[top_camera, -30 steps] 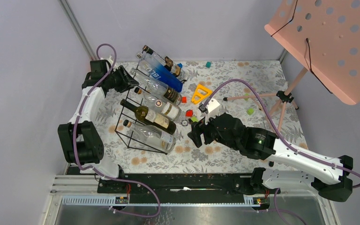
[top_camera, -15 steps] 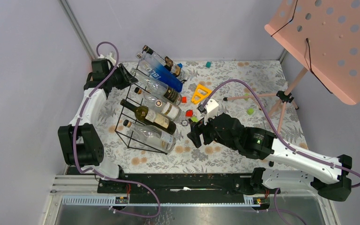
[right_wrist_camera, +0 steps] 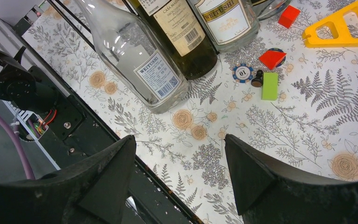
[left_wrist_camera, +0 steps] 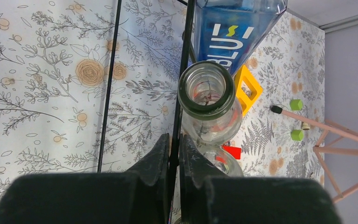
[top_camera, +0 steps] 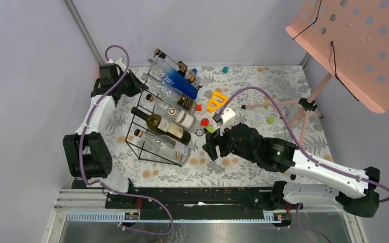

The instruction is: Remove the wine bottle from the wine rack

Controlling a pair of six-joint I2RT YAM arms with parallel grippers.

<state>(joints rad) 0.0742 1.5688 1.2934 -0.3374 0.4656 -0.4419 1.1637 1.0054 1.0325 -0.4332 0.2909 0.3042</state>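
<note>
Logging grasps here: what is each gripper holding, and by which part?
Left gripper is shut on a thin black wire of the wine rack. Right gripper is open, holding nothing.

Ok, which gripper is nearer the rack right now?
Left. The left gripper is shut on a wire at the rack's far end. The right gripper hangs open over the table off the rack's right side, touching nothing.
</note>
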